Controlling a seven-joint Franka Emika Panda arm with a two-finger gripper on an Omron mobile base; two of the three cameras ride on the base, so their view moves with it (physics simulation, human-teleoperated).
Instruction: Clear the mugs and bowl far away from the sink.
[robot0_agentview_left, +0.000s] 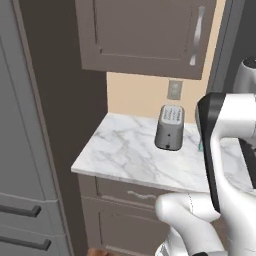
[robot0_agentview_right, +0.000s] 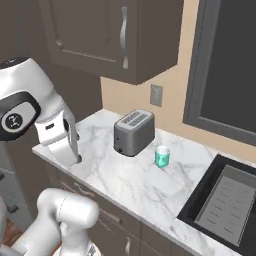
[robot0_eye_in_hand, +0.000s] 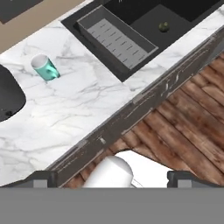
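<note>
A bright turquoise mug (robot0_agentview_right: 162, 156) stands upright on the marble counter (robot0_agentview_right: 115, 175), between the toaster and the black sink (robot0_agentview_right: 194, 209). In the hand view the same mug (robot0_eye_in_hand: 45, 68) sits at the upper left, with the sink (robot0_eye_in_hand: 179, 15) and its grey ribbed rack (robot0_eye_in_hand: 114, 40) along the top. My gripper (robot0_eye_in_hand: 113, 178) hovers high over the counter's front edge, well short of the mug. Its fingertips (robot0_eye_in_hand: 41, 179) stand far apart and hold nothing. A sliver of the mug (robot0_agentview_left: 201, 146) peeks out behind my arm. The bowl is out of view.
A grey toaster (robot0_agentview_right: 133, 132) stands near the back wall, left of the mug. Dark wall cabinets (robot0_agentview_right: 110, 35) hang above the counter. A tall grey cabinet (robot0_agentview_left: 25, 150) bounds the counter's left end. Wooden floor (robot0_eye_in_hand: 188, 118) lies below the counter edge.
</note>
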